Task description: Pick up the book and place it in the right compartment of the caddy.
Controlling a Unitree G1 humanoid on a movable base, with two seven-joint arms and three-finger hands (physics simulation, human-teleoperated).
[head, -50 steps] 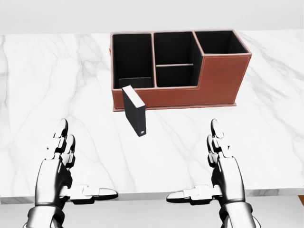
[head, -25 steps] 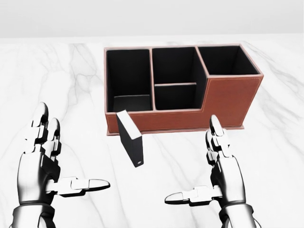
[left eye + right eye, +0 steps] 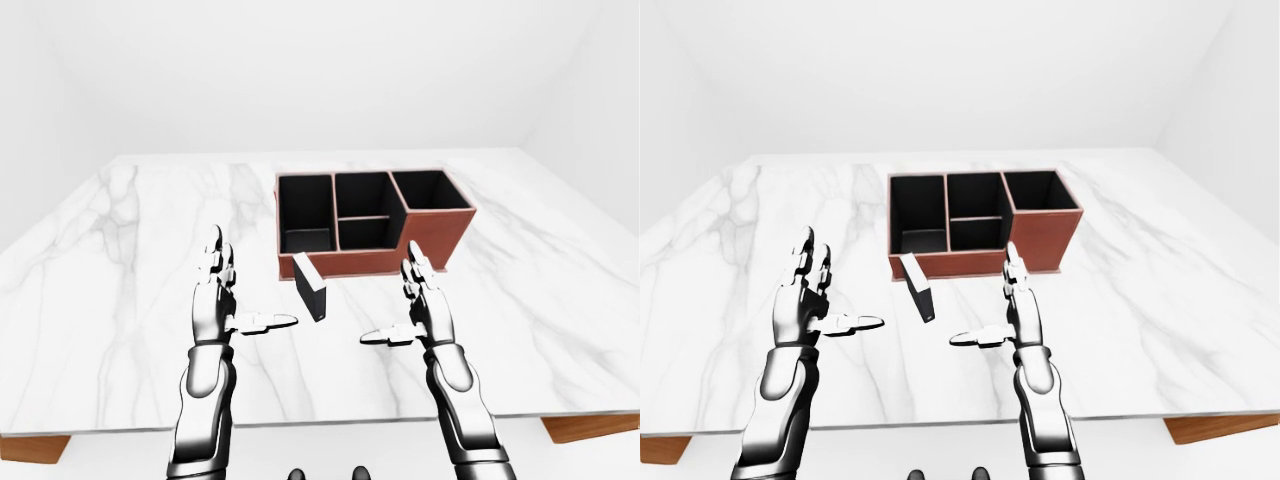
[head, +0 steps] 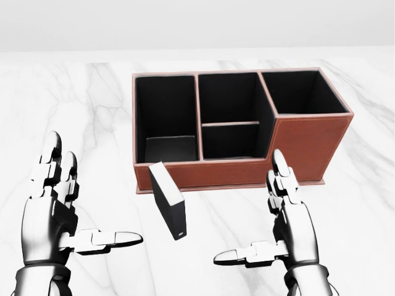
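Chrome left robot hand (image 4: 52, 216) and right robot hand (image 4: 285, 225) hover open, empty, flanking the upright book (image 4: 168, 200).

— What colour is the tabletop (image 4: 74, 98)?
— White marble, with thin grey veins running across it.
— And the caddy (image 4: 308, 145)?
— Reddish-brown outside, like leather, with a paler line along its edges. All its compartments are black inside.
— The book (image 4: 168, 206)?
— Black, with a small pale mark low on its spine.
— The robot hands?
— The left robot hand (image 4: 55, 216) and the right robot hand (image 4: 287, 225) are both glossy silver-grey with dark joints.
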